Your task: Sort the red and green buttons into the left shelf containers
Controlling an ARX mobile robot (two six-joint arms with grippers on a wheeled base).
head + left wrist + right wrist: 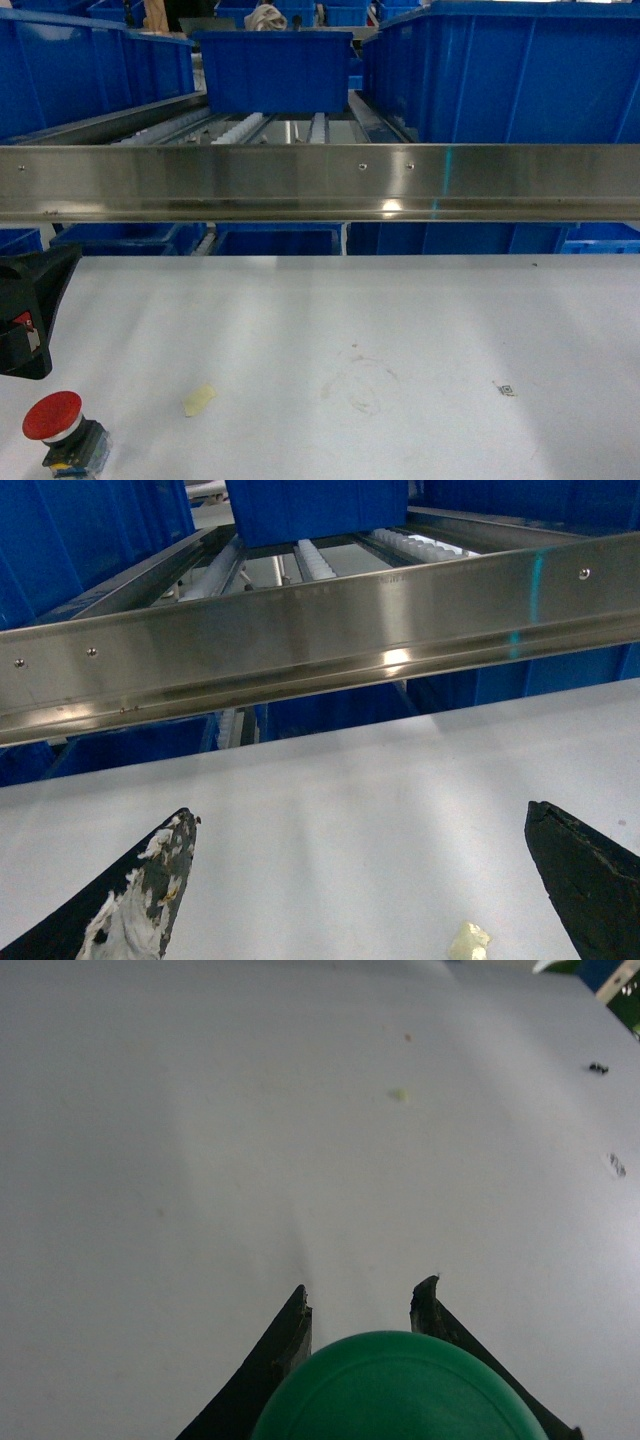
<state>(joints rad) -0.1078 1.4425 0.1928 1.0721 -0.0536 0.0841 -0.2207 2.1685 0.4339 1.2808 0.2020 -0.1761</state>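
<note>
The red button (55,420), with a wide red mushroom cap on a dark block, stands on the white table (400,320) at the near left corner. My left gripper (360,825) hovers open over bare table, its fingers (150,890) wide apart and holding nothing; its black body (25,310) shows at the left edge above the red button. The green button (395,1390) sits between the fingers of my right gripper (365,1295), which is shut on it. On the upper left of the shelf stands a bright-blue container (90,70). The right gripper is outside the head view.
A steel shelf rail (320,180) runs across just beyond the table's far edge, with roller tracks behind it. More blue bins stand at the middle (272,70) and right (510,70). A pale scrap of tape (199,400) lies right of the red button.
</note>
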